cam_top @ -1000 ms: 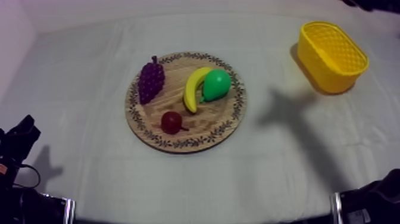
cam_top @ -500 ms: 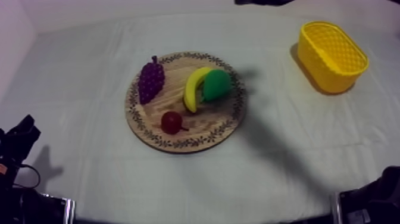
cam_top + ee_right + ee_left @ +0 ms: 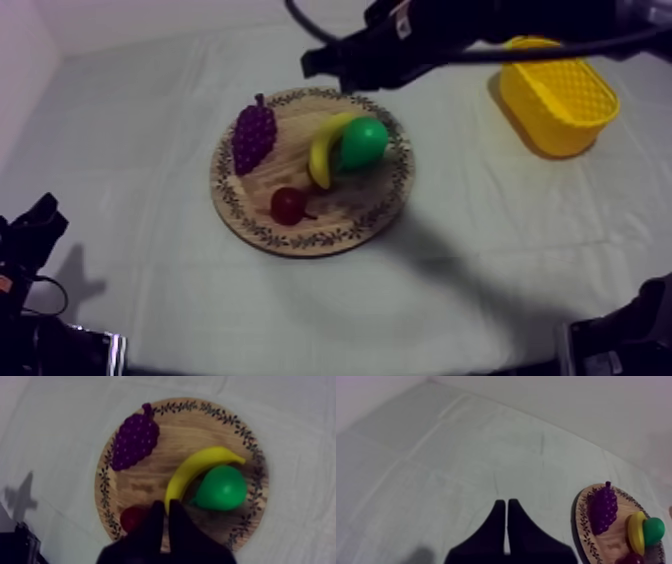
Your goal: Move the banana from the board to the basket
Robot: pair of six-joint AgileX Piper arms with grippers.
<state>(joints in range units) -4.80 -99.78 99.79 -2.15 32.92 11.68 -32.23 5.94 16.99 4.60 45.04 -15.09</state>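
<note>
Resting on board [image 3: 352,203]: banana [image 3: 321,152], pear [image 3: 363,142], grapes [image 3: 253,135], small red fruit [image 3: 288,205]; yellow basket [image 3: 568,134] apart.

Purple bunch of grapes [image 3: 254,135] is lying with its stem pointing to the far side, well apart from the green pear [image 3: 363,143]. The pear is resting on its side, narrow end angling toward the near left. The small red fruit [image 3: 288,205] is sitting nearer the camera, roughly between those two and touching neither, stalk poking right. The counter [image 3: 130,170] is wearing its creased grey-white cloth, soft shadows lying across it.
</note>
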